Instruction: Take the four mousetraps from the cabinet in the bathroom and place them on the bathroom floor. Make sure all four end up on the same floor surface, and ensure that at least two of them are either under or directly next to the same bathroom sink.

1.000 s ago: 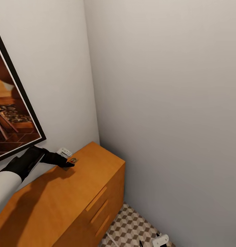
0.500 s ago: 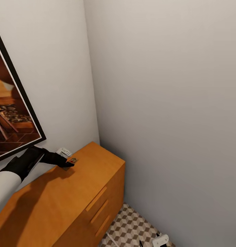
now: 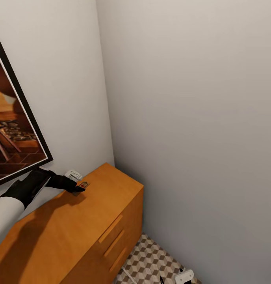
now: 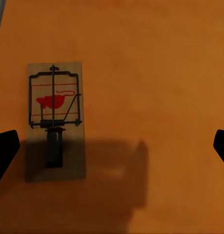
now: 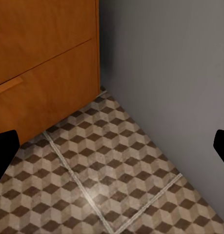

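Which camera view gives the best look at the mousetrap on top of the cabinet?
The left wrist view: the mousetrap lies flat on the orange cabinet top, seen from above, red mouse print and metal bar clear. In the head view it is a tiny patch at the left end effector. The right wrist view shows floor and cabinet front.

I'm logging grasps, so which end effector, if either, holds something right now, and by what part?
Neither. The left end effector is open above the mousetrap on the cabinet; the right end effector is open over the bathroom floor.
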Robot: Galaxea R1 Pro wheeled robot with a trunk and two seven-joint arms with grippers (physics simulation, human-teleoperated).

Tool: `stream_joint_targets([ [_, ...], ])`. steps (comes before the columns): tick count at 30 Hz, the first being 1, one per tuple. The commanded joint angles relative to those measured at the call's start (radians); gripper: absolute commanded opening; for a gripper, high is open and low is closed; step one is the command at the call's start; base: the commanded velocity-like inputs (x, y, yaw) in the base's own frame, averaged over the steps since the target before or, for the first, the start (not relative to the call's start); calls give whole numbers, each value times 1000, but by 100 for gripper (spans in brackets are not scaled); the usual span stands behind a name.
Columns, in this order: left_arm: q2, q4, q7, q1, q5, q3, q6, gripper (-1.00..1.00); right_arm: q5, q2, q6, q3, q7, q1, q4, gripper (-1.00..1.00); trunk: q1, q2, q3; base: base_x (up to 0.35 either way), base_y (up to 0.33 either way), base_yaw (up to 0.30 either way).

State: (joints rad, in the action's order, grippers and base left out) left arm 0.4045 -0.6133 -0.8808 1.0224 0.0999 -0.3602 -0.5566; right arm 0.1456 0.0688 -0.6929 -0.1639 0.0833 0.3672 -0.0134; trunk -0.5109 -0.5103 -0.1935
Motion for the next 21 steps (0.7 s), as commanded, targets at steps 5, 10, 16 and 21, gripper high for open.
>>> stream_joint_targets([
  [5, 1, -2, -4, 1, 4, -2, -5, 100, 9, 0, -2, -2, 9, 1, 1, 100, 0, -2, -2, 0, 0, 0],
  [10, 1, -2, -4, 1, 4, -2, -5, 100, 9, 0, -2, -2, 9, 1, 1, 100, 0, -2, -5, 0, 0, 0],
  [16, 0, -2, -4, 1, 4, -2, -5, 100, 9, 0, -1, -2, 9, 1, 1, 100, 0, -2, -10, 0, 0, 0],
  [21, 0, -1, -4, 1, 4, -2, -5, 100, 9, 0, -2, -2, 9, 1, 1, 100, 0, -2, -16, 0, 0, 0],
])
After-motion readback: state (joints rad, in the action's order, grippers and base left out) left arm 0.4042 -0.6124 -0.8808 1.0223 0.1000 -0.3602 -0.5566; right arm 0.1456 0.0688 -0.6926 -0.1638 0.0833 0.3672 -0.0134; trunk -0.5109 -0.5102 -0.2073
